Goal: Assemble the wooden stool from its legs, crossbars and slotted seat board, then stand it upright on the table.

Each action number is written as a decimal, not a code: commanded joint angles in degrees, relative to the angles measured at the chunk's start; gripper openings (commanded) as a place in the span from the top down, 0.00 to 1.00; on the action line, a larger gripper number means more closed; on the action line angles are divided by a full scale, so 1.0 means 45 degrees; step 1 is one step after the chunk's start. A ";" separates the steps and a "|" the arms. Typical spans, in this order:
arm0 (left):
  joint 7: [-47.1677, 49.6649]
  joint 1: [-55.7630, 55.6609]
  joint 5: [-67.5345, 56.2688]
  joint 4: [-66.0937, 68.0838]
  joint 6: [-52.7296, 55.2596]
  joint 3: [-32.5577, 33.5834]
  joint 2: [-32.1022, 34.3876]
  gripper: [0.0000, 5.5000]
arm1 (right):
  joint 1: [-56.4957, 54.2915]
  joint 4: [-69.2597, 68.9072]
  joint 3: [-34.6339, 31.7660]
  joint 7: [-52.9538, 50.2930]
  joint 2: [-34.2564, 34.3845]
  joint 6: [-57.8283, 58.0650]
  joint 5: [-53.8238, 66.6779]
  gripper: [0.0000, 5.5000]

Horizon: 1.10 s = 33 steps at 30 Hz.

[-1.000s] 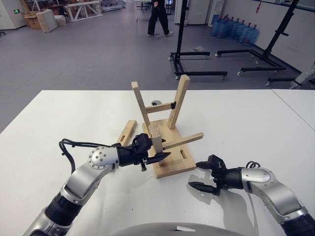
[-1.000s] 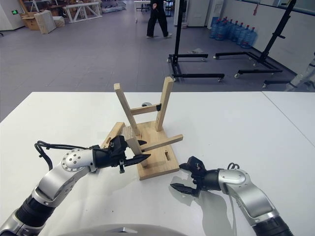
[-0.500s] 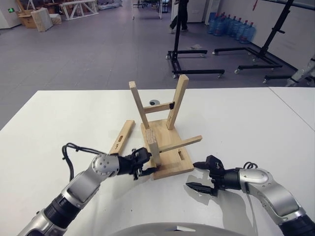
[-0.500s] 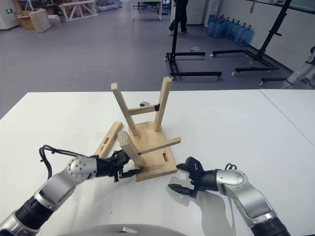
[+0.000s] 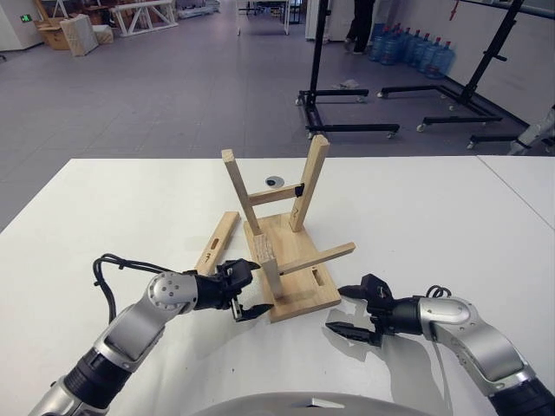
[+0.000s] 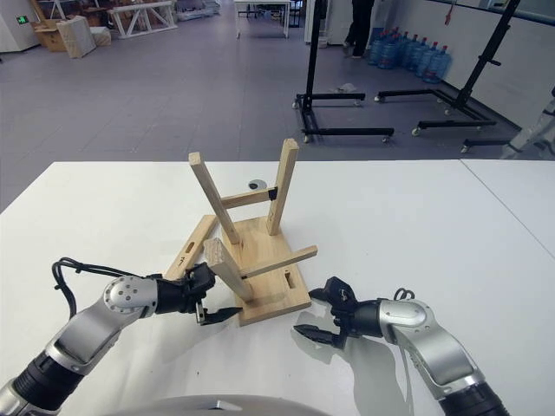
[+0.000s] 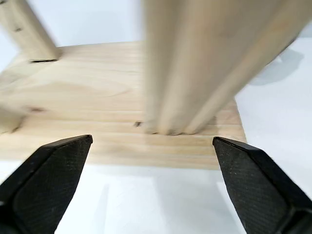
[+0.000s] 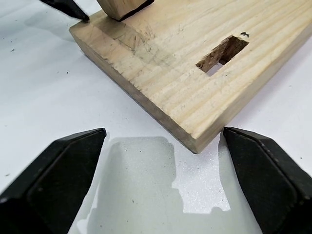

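Fingers are held wide apart on both arms, with nothing gripped. The left fingers are pointed at the base of the near leg, which is seated in the seat board. The right fingers are kept just off its near right corner. A loose leg is laid on the bench, left of the board.

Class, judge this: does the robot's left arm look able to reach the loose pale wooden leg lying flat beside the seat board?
Probably yes. The loose pale wooden leg lies on bare white table close beside the left gripper, whose fingers are open; nothing lies between.
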 commanded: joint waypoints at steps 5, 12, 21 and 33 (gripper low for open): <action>0.0165 0.0229 -0.2598 -0.2632 0.2519 0.4329 0.1153 0.18 | 0.0571 0.0101 -0.0468 -0.0061 -0.0220 0.0180 0.0078 0.19; 0.3637 0.0366 -0.1860 -0.2358 0.6247 0.4802 0.0084 0.18 | 0.0838 0.0090 -0.0756 -0.0253 -0.0108 0.0231 0.0116 0.19; 0.5637 0.0822 0.0022 0.0424 0.5621 0.2683 -0.1461 0.18 | 0.0561 0.0125 -0.0349 -0.0160 -0.0057 0.0254 0.0019 0.19; 0.5578 0.1094 0.0034 0.1490 0.5069 0.2775 -0.2589 0.24 | 0.0454 0.0317 -0.0168 -0.0103 -0.0114 0.0163 -0.0053 0.19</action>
